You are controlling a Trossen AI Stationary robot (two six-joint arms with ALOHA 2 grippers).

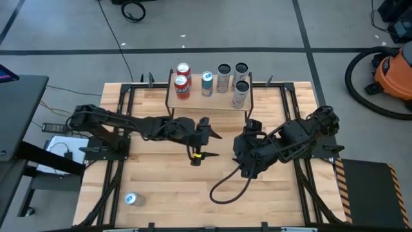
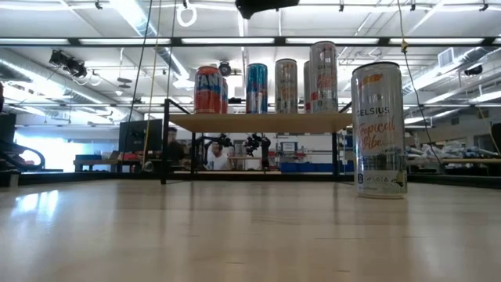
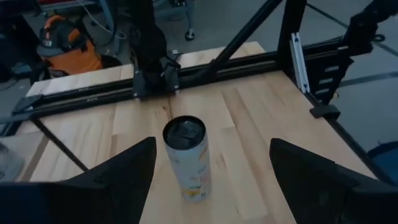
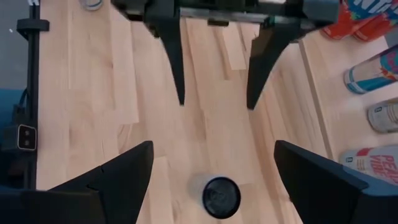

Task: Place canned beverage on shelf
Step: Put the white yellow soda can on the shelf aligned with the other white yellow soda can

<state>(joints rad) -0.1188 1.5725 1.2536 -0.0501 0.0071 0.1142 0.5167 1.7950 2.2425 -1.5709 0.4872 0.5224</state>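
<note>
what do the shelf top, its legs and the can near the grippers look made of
Shelf top: light wood, visible grain, looks unpainted. Its legs: thin black bars, probably painted metal. The can: likely aluminium, shiny dark lid with a pull tab, pale printed wall.

A can [image 3: 186, 155] stands upright on the counter [image 3: 249, 118], some way ahead of the left gripper [image 3: 210, 174] and well below its spread jaws, touching neither. The right gripper [image 4: 211, 180] faces it from the opposite side. Behind both, the shelf [image 1: 209, 100] carries six upright cans. Another can [image 1: 131, 199] stands well apart near the counter's front left corner.
</note>
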